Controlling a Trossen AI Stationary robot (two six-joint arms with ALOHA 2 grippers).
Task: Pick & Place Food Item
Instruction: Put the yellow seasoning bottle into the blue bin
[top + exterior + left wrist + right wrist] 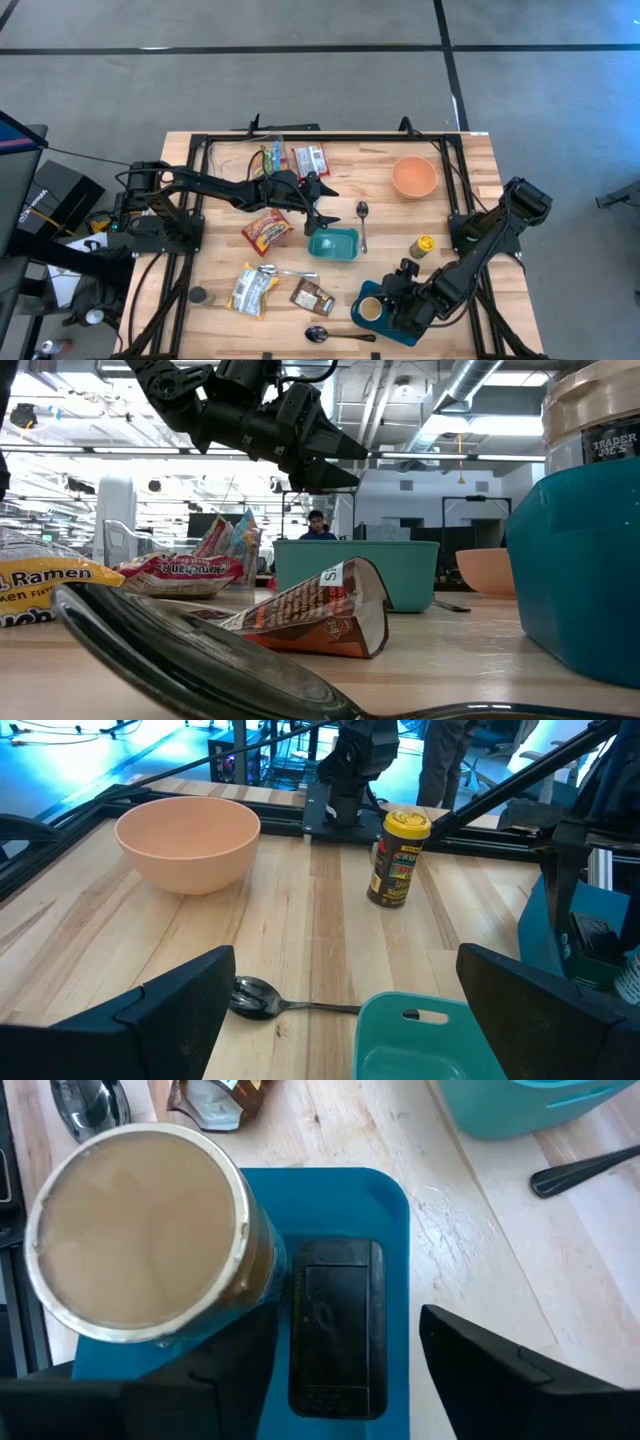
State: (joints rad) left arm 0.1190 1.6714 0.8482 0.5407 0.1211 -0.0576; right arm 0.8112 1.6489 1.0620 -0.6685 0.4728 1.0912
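The left gripper (318,207) hangs above the table with its fingers spread and nothing between them, just over the far edge of the teal container (333,243), which sits near the table's middle. A red snack packet (267,231) lies flat on the wood just left of that container. Farther right, near the front edge, the right gripper (393,300) is also released, hovering over a blue tray (360,1210) that holds a tan-lidded jar (140,1230).
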